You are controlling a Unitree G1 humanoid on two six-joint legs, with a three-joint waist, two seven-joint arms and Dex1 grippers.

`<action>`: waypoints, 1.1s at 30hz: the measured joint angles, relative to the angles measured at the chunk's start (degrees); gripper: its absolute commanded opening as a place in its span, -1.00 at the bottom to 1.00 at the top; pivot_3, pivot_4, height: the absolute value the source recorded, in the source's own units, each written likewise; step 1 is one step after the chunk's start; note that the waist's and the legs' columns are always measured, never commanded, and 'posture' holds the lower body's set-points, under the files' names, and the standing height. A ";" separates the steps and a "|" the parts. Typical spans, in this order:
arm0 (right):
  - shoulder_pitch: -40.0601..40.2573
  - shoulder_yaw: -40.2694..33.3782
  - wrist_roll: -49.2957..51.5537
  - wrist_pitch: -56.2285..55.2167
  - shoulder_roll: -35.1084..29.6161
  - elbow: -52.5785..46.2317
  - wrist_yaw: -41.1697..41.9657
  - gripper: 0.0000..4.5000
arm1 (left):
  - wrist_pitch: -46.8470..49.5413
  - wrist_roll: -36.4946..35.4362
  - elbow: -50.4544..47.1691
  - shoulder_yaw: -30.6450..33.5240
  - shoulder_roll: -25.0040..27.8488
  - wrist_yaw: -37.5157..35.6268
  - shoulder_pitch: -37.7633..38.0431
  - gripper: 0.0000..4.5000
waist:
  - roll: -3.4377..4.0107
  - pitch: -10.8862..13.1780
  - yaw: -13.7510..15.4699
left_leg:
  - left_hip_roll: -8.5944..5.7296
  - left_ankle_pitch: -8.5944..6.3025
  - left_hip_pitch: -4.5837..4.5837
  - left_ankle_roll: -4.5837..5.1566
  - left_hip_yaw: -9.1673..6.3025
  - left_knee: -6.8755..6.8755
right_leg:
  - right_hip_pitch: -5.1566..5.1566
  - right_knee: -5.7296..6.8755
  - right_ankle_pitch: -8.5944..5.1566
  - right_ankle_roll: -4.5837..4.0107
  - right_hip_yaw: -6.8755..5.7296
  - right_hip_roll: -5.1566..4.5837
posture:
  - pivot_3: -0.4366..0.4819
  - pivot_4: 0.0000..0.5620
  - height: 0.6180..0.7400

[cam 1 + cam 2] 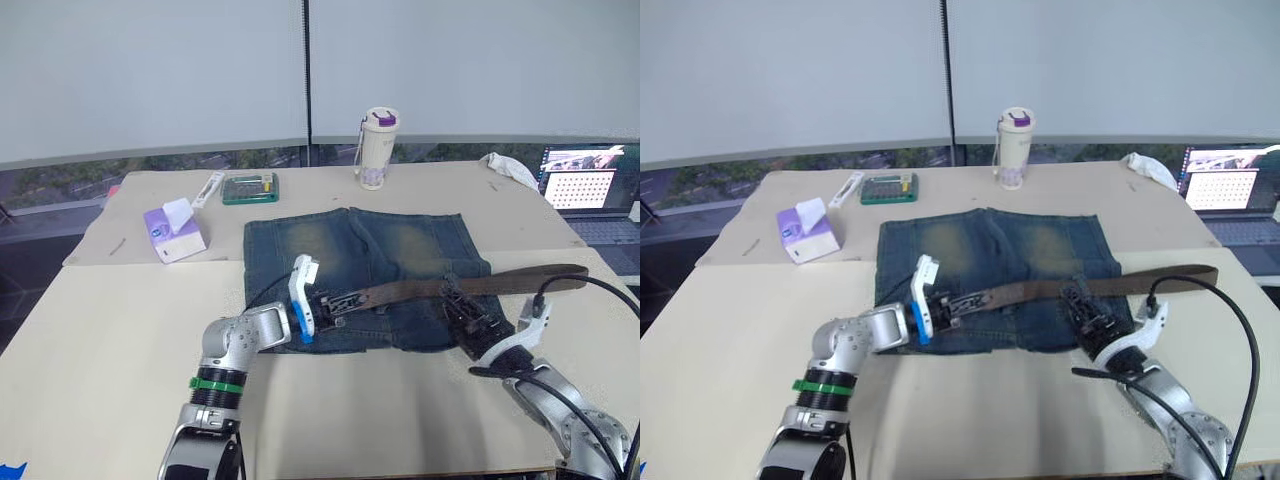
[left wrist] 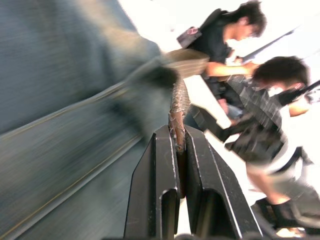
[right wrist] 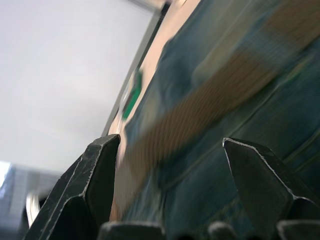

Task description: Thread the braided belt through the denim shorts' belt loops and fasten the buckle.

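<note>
The denim shorts [image 1: 365,275] are lying flat in the middle of the desk [image 1: 100,350], waistband toward the robot's edge and legs pointing toward the far edge. The braided belt [image 1: 470,284] is stretching across the shorts just above the waistband, its free tail running off the cloth toward the desk's right edge. Whether any of the belt loops are already carrying the strap cannot be made out; the belt appears to be lying mostly over the cloth, so I judge the threading to be at an early stage, with the buckle not yet fastened.

The left gripper [image 1: 330,305] is reaching in low from the near left, forearm angling across the desk toward the waistband, and its fingers [image 2: 167,165] are pressing together on the belt's end. The wrist view is showing the woven strap pinched edge-on between them, just beside a fold of denim.

The right gripper [image 1: 465,318] is coming in from the near right corner, wrist bent so the fingers are pointing toward the far edge. It is hovering over the right side of the waistband with its fingers [image 3: 255,170] spread wide, the belt passing across beyond them and nothing held.

What is left: feeding the strap through the loops round the waist, then buckling.
</note>
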 measured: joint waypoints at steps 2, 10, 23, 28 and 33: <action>0.28 2.00 -1.66 0.46 -0.59 -1.38 1.80 0.63 | -0.03 0.00 0.05 -0.21 -1.05 0.60 -0.08 -1.00 | -0.02 0.02 -0.25 | 0.02 0.00 0.01 0.00 0.01 0.00 | 0.00 0.00 -0.01 0.02 0.01 0.01 | -0.05 -0.47 1.00; -4.30 5.55 -6.15 -1.82 2.64 -1.19 2.10 0.52 | 0.01 -0.02 0.06 -0.47 -0.91 1.04 -0.08 -1.00 | 0.01 0.00 0.06 | -0.05 0.01 0.01 -0.02 -0.02 0.02 | -0.02 0.01 -0.01 0.02 -0.01 -0.03 | -0.05 -0.47 1.00; -5.46 7.50 -9.09 -1.63 2.13 -0.60 4.43 -0.80 | 0.01 -0.03 0.06 -0.51 -0.55 1.02 -0.06 -1.00 | 0.02 -0.02 0.22 | -0.07 0.01 0.02 -0.02 -0.02 0.02 | -0.03 0.00 -0.01 0.02 0.00 -0.03 | -0.05 -0.47 1.00; -5.54 8.25 -11.06 -1.74 2.67 -0.22 5.14 -0.80 | 0.02 -0.02 0.06 -0.59 -0.49 1.02 -0.06 -1.00 | 0.02 -0.02 0.34 | -0.09 0.01 0.01 -0.02 -0.03 0.02 | -0.02 0.00 -0.01 0.02 0.00 -0.07 | -0.05 -0.47 1.00; -5.55 8.08 -11.55 -1.83 3.19 -0.21 5.53 -0.80 | 0.02 -0.02 0.06 -0.66 -0.44 1.02 -0.06 -1.00 | 0.02 -0.01 0.25 | -0.07 0.01 0.02 -0.02 -0.03 0.02 | -0.03 0.00 -0.01 0.02 0.00 -0.04 | -0.05 -0.47 1.00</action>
